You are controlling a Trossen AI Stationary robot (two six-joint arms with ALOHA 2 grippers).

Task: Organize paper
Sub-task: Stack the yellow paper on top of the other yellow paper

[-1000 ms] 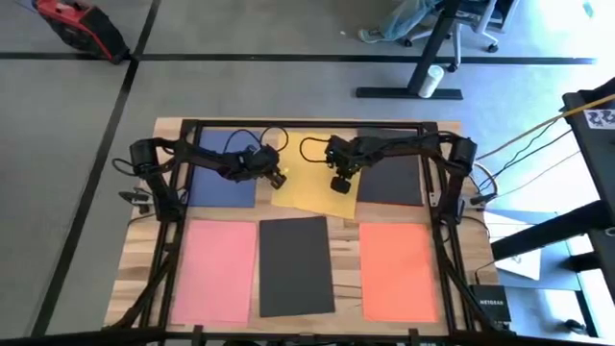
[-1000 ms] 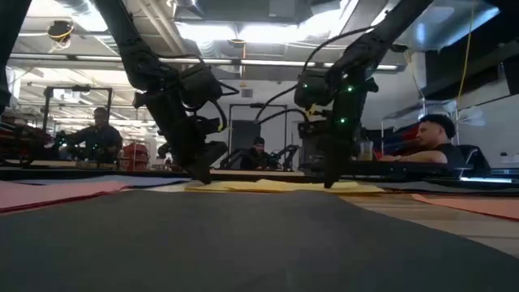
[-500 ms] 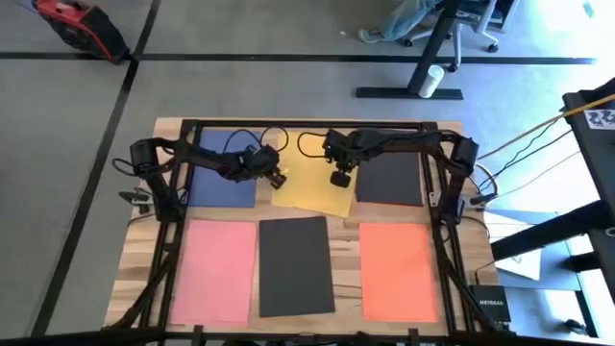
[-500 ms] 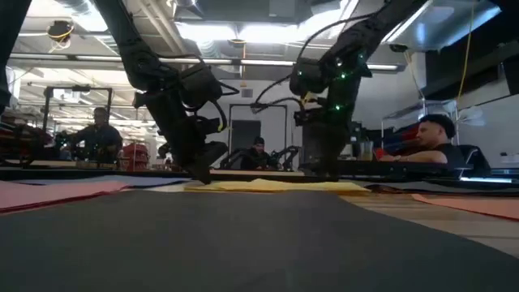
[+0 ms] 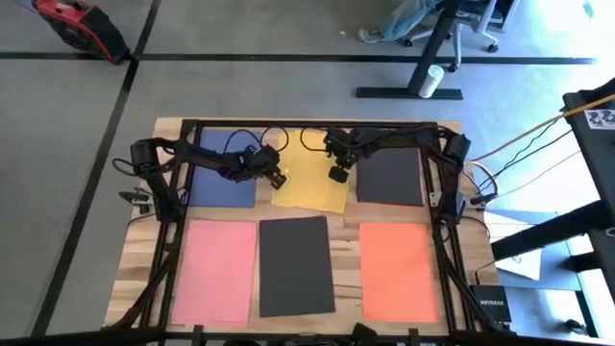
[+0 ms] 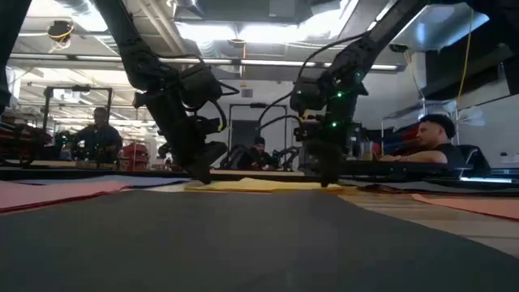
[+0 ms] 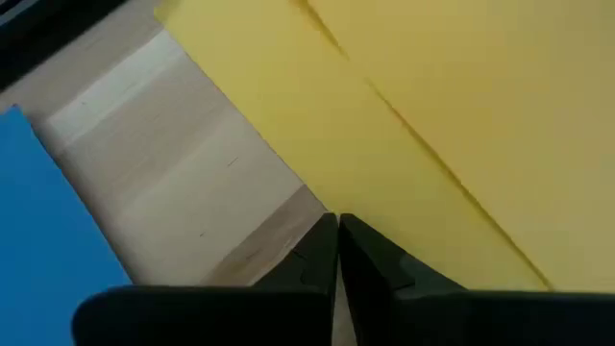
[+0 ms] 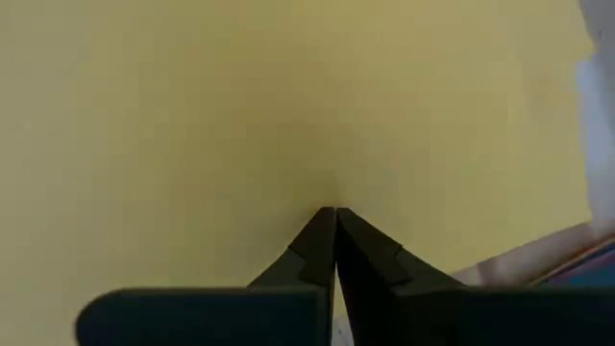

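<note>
Paper is spread flat over the wooden table (image 5: 452,240) in two rows. Along the far edge a blue sheet (image 5: 223,179) is laid at the left, a yellow sheet (image 5: 312,178) in the middle, slightly askew, and a dark grey sheet (image 5: 391,178) at the right. Along the near edge a pink sheet (image 5: 216,271), a black sheet (image 5: 295,265) and an orange sheet (image 5: 397,271) are set from left to right. The left gripper (image 5: 279,178) is pressed down at the left edge of the yellow sheet, its fingers (image 7: 317,259) closed together. The right gripper (image 5: 337,175) is lowered onto the right part of the same sheet, its fingers (image 8: 322,252) likewise closed tip to tip.
</note>
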